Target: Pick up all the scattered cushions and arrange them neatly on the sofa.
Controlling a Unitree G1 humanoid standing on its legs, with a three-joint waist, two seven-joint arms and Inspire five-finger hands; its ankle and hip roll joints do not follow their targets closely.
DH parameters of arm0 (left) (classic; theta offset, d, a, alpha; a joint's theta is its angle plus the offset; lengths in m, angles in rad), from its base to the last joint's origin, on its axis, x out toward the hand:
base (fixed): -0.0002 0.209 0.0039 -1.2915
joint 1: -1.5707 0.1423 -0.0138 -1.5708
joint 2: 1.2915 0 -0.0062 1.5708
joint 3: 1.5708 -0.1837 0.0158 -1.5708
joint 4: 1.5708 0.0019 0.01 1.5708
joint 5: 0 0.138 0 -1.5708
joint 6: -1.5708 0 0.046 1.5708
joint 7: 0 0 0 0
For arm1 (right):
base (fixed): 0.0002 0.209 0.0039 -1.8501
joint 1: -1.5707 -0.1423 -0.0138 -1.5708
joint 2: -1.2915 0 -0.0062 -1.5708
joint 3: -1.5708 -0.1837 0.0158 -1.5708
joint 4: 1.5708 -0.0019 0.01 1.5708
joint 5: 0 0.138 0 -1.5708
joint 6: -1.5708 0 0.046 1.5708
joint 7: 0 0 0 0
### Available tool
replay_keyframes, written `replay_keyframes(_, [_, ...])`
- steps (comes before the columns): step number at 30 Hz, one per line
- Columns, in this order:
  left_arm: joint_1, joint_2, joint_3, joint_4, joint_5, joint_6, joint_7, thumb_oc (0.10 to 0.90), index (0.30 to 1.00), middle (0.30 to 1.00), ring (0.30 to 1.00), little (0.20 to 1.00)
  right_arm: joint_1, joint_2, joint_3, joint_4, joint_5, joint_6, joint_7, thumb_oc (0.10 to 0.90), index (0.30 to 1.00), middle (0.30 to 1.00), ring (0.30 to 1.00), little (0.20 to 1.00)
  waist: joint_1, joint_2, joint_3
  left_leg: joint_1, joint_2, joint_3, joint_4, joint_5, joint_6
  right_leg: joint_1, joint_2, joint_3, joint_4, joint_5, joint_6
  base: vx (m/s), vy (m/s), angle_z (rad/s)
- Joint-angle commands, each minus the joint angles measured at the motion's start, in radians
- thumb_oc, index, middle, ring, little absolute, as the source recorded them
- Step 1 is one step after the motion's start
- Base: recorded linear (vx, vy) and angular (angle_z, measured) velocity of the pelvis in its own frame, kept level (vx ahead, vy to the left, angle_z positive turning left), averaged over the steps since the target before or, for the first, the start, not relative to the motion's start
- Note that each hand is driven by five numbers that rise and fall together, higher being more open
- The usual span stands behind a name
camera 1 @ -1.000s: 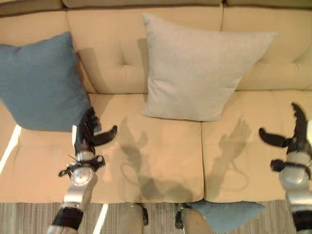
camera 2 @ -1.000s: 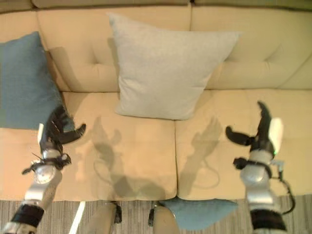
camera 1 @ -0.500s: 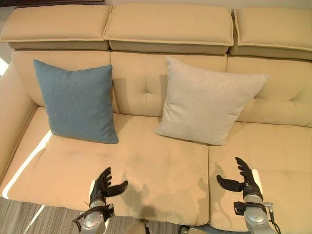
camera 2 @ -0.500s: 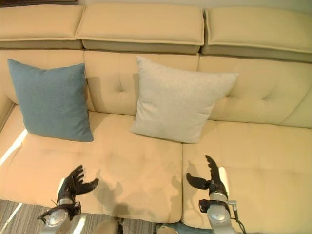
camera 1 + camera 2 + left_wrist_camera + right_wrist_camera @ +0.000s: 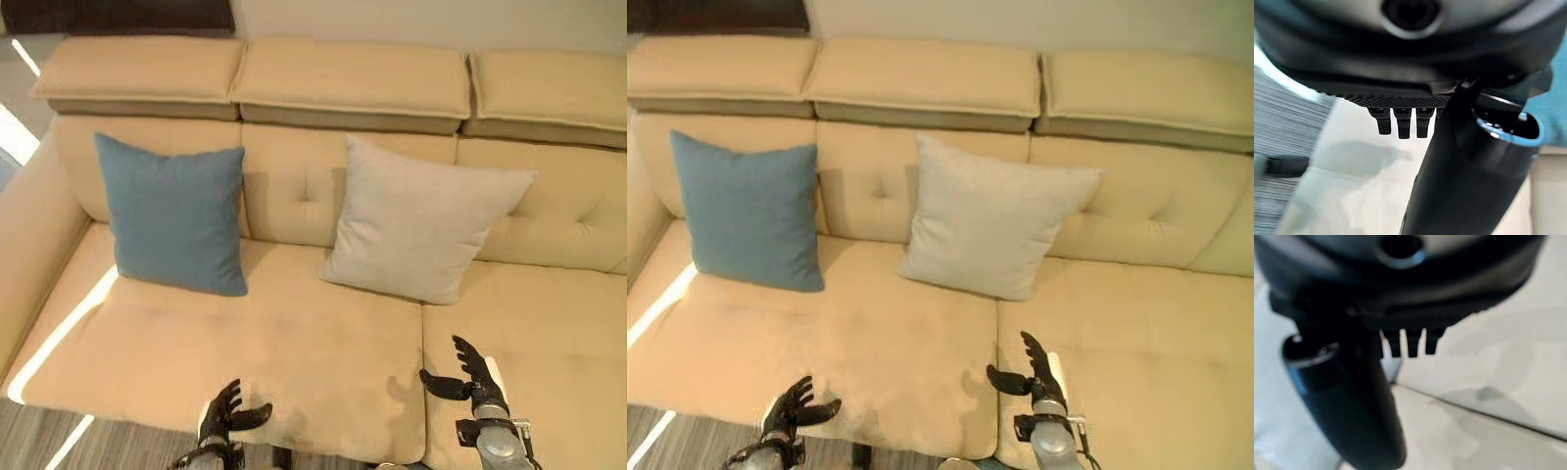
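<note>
Two cushions are on the sofa (image 5: 323,352), both propped against its backrest. The blue cushion (image 5: 174,213) stands over the sofa's left seat, and the grey cushion (image 5: 421,232) leans by the seam between the middle and right seats.

What worries me is the grey one. It sits turned, resting along its lower edge, so a careless brush from a hand could roll it forward off the backrest. The blue one stands more squarely but tips a little to one side, so a nudge could slide it down the seat.

Neither cushion has much of a long axis, both being roughly square. The blue one faces out into the room with its edges near upright. The grey one points a corner up toward the sofa's right end, its diagonal running up and rightward.

The left hand (image 5: 227,412) hangs at the sofa's front edge, fingers loose and spread, empty. The right hand (image 5: 468,378) hovers over the right seat's front, likewise slack and holding nothing.
</note>
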Motion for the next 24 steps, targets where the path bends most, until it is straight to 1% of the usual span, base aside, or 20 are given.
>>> replay_keyframes(1, [-0.027,0.04,0.017,-0.007,0.046,-0.058,0.012,0.8,0.9,0.9,0.9,0.9,-0.061,-0.019,-0.004,-0.036,0.021,-0.057,-0.018,0.8,0.9,0.9,0.9,0.9,0.024,-0.02,-0.017,0.055,-0.034,-0.002,0.071,-0.137,0.014,-0.136,0.024,0.08,0.001,0.069,0.056,-0.13,0.181,0.0])
replay_keyframes(3, [-0.028,0.045,0.021,0.01,0.051,-0.063,0.015,0.8,0.9,0.9,0.9,0.9,-0.073,-0.016,0.011,-0.012,0.008,-0.051,-0.018,0.8,0.9,0.9,0.9,0.9,0.033,-0.027,-0.01,0.053,-0.05,-0.009,0.054,-0.132,0.025,-0.154,0.013,0.086,0.001,0.088,0.07,-0.15,0.187,-0.07])
replay_keyframes(4, [-0.023,0.047,0.031,0.032,0.054,-0.063,0.017,0.8,0.9,0.9,0.9,0.9,-0.085,-0.011,0.025,0.002,-0.008,-0.044,-0.018,0.8,0.9,0.9,0.9,0.9,0.045,-0.036,0.0,0.049,-0.06,-0.01,0.04,-0.123,0.038,-0.169,0.002,0.088,0.01,0.097,0.083,-0.16,0.188,-0.21])
replay_keyframes(5, [-0.024,0.047,0.031,0.032,0.054,-0.063,0.017,0.8,0.9,0.9,0.9,0.9,-0.086,-0.011,0.026,0.002,-0.009,-0.044,-0.018,0.8,0.9,0.9,0.9,0.9,0.046,-0.036,0.0,0.049,-0.061,-0.009,0.04,-0.123,0.038,-0.169,0.002,0.089,0.01,0.097,0.083,-0.2,0.204,-0.37])
replay_keyframes(6, [-0.021,0.05,0.04,0.064,0.061,-0.059,0.019,0.8,0.9,0.9,0.9,0.9,-0.095,-0.004,0.037,0.015,-0.011,-0.04,-0.018,0.8,0.9,0.9,0.9,0.9,0.054,-0.042,0.007,0.054,-0.062,-0.001,0.024,-0.115,0.048,-0.185,-0.008,0.087,0.039,0.1,0.094,-0.09,0.089,-0.41])
replay_keyframes(7, [-0.021,0.05,0.04,0.064,0.061,-0.059,0.019,0.8,0.9,0.9,0.9,0.9,-0.096,-0.004,0.037,0.016,-0.011,-0.04,-0.018,0.8,0.9,0.9,0.9,0.9,0.055,-0.042,0.008,0.055,-0.063,0.001,0.022,-0.114,0.048,-0.186,-0.008,0.089,0.041,0.1,0.094,-0.18,0.13,-0.35])
replay_keyframes(9, [-0.035,0.064,0.044,0.117,0.09,-0.053,0.031,0.8,0.9,0.9,0.9,0.9,-0.118,0.009,0.052,0.043,-0.013,-0.037,-0.018,0.8,0.9,0.9,0.9,0.9,0.063,-0.047,0.03,0.051,-0.058,0.01,0.015,-0.098,0.057,-0.222,-0.025,0.08,0.112,0.097,0.111,-0.22,0.074,-0.47])
replay_keyframes(11, [-0.058,0.073,0.039,0.171,0.128,-0.045,0.04,0.8,0.9,0.9,0.9,0.9,-0.134,0.018,0.065,0.075,-0.001,-0.035,-0.018,0.8,0.9,0.9,0.9,0.9,0.071,-0.048,0.039,0.038,-0.055,0.014,0.017,-0.081,0.067,-0.213,-0.018,0.093,0.175,0.052,0.104,-0.28,0.088,-0.28])
replay_keyframes(12, [-0.067,0.075,0.039,0.213,0.15,-0.039,0.042,0.8,0.9,0.9,0.9,0.9,-0.139,0.024,0.071,0.102,0.009,-0.035,-0.015,0.8,0.9,0.9,0.9,0.9,0.08,-0.044,0.034,0.029,-0.052,0.019,0.008,-0.067,0.073,-0.191,-0.005,0.103,0.226,0.01,0.082,-0.21,0.072,-0.03])
replay_keyframes(13, [-0.067,0.075,0.039,0.213,0.15,-0.039,0.042,0.8,0.9,0.9,0.9,0.9,-0.139,0.024,0.071,0.102,0.009,-0.035,-0.015,0.8,0.9,0.9,0.9,0.9,0.08,-0.044,0.033,0.028,-0.053,0.019,0.008,-0.067,0.073,-0.192,-0.005,0.103,0.226,0.01,0.082,-0.18,0.06,-0.01])
replay_keyframes(14, [-0.068,0.075,0.041,0.237,0.16,-0.034,0.04,0.8,0.9,0.9,0.9,0.9,-0.142,0.026,0.072,0.125,0.015,-0.036,-0.014,0.8,0.9,0.9,0.9,0.9,0.087,-0.039,0.029,0.02,-0.049,0.024,0.006,-0.056,0.078,-0.178,0.006,0.108,0.27,-0.02,0.075,-0.11,0.024,-0.07])
replay_keyframes(15, [-0.065,0.076,0.042,0.253,0.165,-0.032,0.037,0.8,0.9,0.9,0.9,0.9,-0.143,0.028,0.07,0.148,0.024,-0.038,-0.013,0.8,0.9,0.9,0.9,0.9,0.095,-0.037,0.018,0.014,-0.048,0.028,0.003,-0.05,0.08,-0.16,0.019,0.114,0.285,-0.048,0.067,-0.21,0.0,-0.24])
replay_keyframes(16, [-0.058,0.073,0.056,0.296,0.167,-0.023,0.034,0.8,0.9,0.9,0.9,0.9,-0.148,0.035,0.075,0.173,0.036,-0.037,-0.007,0.8,0.9,0.9,0.9,0.9,0.118,-0.041,0.004,-0.003,-0.051,0.038,0.009,-0.041,0.083,-0.098,0.043,0.124,0.288,-0.092,0.061,-0.18,-0.036,-0.31])
replay_keyframes(17, [-0.054,0.068,0.061,0.309,0.163,-0.022,0.035,0.8,0.9,0.9,0.9,0.9,-0.152,0.039,0.078,0.172,0.039,-0.036,-0.006,0.8,0.9,0.9,0.9,0.9,0.131,-0.047,-0.006,-0.018,-0.055,0.045,0.014,-0.039,0.08,-0.071,0.05,0.122,0.254,-0.098,0.06,-0.17,-0.09,-0.34])
replay_keyframes(18, [-0.048,0.061,0.065,0.318,0.158,-0.021,0.038,0.8,0.9,0.9,0.9,0.9,-0.152,0.041,0.086,0.174,0.039,-0.034,-0.006,0.8,0.9,0.9,0.9,0.9,0.146,-0.056,-0.01,-0.023,-0.06,0.053,0.015,-0.035,0.076,-0.053,0.059,0.126,0.219,-0.101,0.05,-0.06,-0.067,-0.24])
replay_keyframes(20, [-0.051,0.055,0.07,0.333,0.154,-0.021,0.041,0.8,0.9,0.9,0.9,0.9,-0.155,0.042,0.091,0.183,0.049,-0.035,-0.005,0.8,0.9,0.9,0.9,0.9,0.147,-0.058,-0.017,-0.028,-0.061,0.051,0.016,-0.03,0.073,-0.049,0.069,0.139,0.195,-0.108,0.046,-0.02,-0.076,-0.19])
replay_keyframes(22, [-0.056,0.044,0.063,0.356,0.159,-0.021,0.045,0.8,0.9,0.9,0.9,0.9,-0.154,0.039,0.087,0.179,0.067,-0.036,-0.008,0.8,0.9,0.9,0.9,0.9,0.137,-0.055,-0.02,-0.033,-0.061,0.043,0.019,-0.024,0.065,-0.047,0.096,0.194,0.147,-0.1,0.036,-0.06,-0.135,-0.01])
replay_keyframes(23, [-0.061,0.03,0.044,0.357,0.17,-0.022,0.049,0.8,0.9,0.9,0.9,0.9,-0.148,0.031,0.081,0.168,0.078,-0.041,-0.015,0.8,0.9,0.9,0.9,0.9,0.126,-0.048,-0.016,-0.052,-0.066,0.041,0.042,-0.022,0.056,-0.036,0.101,0.202,0.094,-0.085,0.032,-0.1,-0.132,0.21])
replay_keyframes(24, [-0.066,0.023,0.035,0.358,0.173,-0.021,0.047,0.8,0.9,0.9,0.9,0.9,-0.143,0.028,0.076,0.167,0.084,-0.041,-0.016,0.8,0.9,0.9,0.9,0.9,0.12,-0.045,-0.012,-0.066,-0.068,0.039,0.058,-0.02,0.051,-0.031,0.103,0.197,0.074,-0.08,0.029,-0.14,-0.091,0.3])
